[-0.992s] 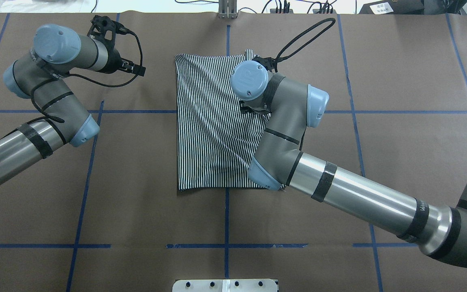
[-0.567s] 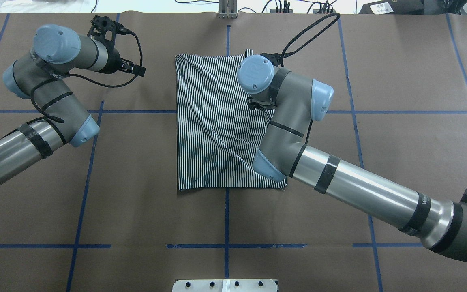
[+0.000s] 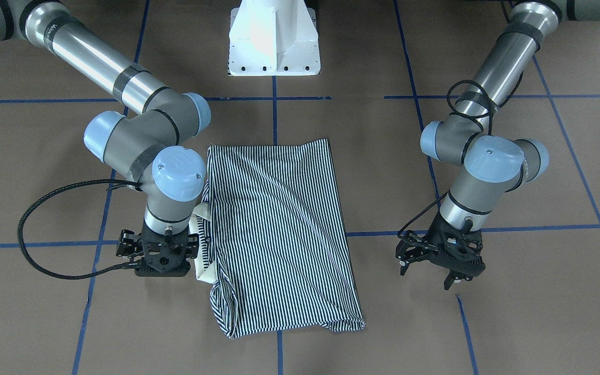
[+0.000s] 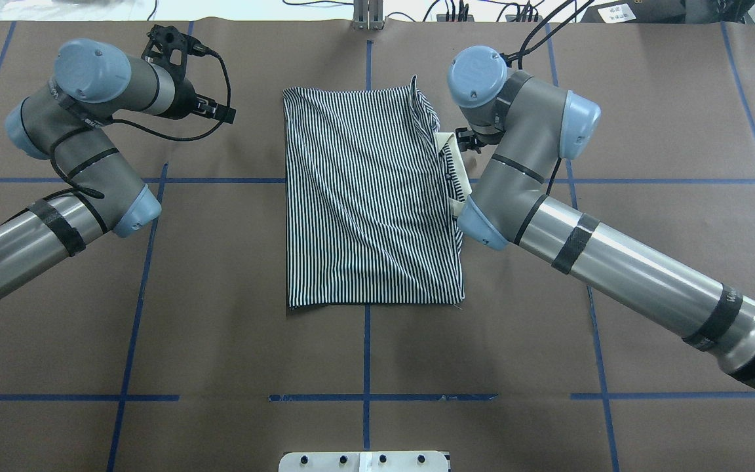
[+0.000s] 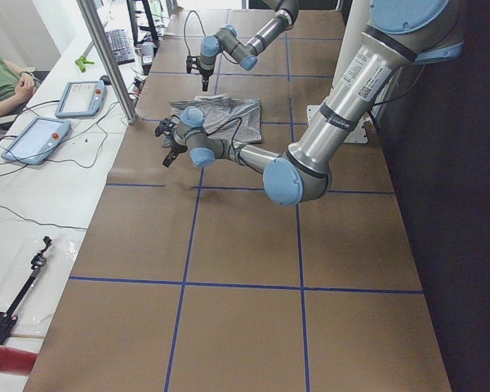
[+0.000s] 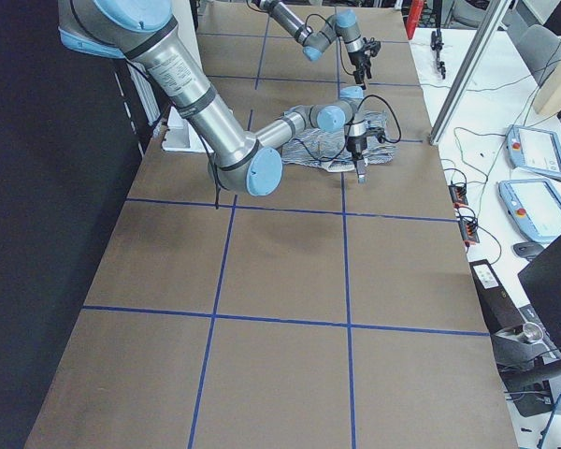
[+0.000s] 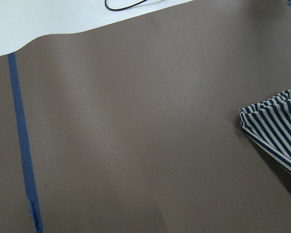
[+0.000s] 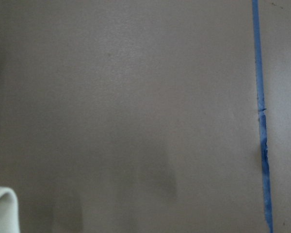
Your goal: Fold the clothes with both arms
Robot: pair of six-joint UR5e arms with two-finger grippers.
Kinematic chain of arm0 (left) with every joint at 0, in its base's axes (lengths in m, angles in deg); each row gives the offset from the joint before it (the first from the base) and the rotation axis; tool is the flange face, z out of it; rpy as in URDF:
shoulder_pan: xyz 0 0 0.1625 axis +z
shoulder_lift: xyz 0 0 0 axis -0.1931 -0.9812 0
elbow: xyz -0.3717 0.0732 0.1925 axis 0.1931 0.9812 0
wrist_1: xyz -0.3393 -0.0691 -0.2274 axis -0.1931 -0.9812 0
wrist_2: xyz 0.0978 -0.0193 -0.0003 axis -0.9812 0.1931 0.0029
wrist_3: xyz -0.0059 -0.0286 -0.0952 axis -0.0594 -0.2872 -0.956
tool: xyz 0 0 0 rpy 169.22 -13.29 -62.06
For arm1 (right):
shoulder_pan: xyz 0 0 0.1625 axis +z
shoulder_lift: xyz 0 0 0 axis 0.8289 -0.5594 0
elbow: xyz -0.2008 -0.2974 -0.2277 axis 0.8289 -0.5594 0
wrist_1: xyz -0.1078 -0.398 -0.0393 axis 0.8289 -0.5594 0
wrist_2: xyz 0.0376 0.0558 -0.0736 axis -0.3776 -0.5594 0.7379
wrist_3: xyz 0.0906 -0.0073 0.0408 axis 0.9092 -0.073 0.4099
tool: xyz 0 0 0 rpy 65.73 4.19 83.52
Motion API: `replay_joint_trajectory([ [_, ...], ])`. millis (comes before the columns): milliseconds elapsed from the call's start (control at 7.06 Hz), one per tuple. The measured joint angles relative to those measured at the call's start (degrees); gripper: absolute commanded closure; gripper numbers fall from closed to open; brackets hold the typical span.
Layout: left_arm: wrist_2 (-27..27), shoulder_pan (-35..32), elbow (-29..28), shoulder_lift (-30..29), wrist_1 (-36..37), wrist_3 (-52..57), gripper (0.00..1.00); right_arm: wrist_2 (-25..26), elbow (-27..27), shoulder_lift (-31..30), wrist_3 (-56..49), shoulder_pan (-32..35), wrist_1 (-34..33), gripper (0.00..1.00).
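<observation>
The striped polo shirt (image 4: 371, 203) lies folded into a tall rectangle at the table's centre (image 3: 279, 234). Its cream collar (image 4: 454, 160) peeks out at the right edge. My right gripper (image 3: 158, 260) hangs just beside that collar edge, off the cloth. Its links are spread, so it is open and holds nothing. From overhead it is mostly hidden under its own wrist (image 4: 468, 139). A sliver of collar (image 8: 2, 211) shows in the right wrist view. My left gripper (image 3: 425, 276) stands open over bare table, well to the left of the shirt (image 4: 220, 113). Only a shirt corner (image 7: 276, 126) enters the left wrist view.
Brown paper with blue tape lines (image 4: 367, 396) covers the table. The white pedestal (image 3: 274, 41) stands at the robot's side. A metal plate (image 4: 364, 461) sits at the near edge. A side bench holds tablets (image 5: 33, 139), with a person (image 5: 0, 82) beside it.
My right arm has swung off the shirt toward the right and far side, uncovering the shirt's right edge and collar. The left arm has not moved.
</observation>
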Motion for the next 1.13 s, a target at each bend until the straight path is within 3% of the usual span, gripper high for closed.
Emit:
replay_joint_trajectory([
  [567, 0.0, 0.0, 2.4, 0.0, 0.0, -1.1, 0.0, -6.7, 0.5, 1.2, 6.9, 1.2, 10.3, 0.0],
  [850, 0.0, 0.0, 4.3, 0.0, 0.0, -1.7, 0.0, -7.8, 0.0, 3.3, 12.6, 0.9, 11.8, 0.0],
  [1134, -0.1, 0.1, 5.8, 0.0, 0.0, -1.9, 0.0, -8.0, -4.7, 6.8, 15.1, 0.5, 12.0, 0.0],
])
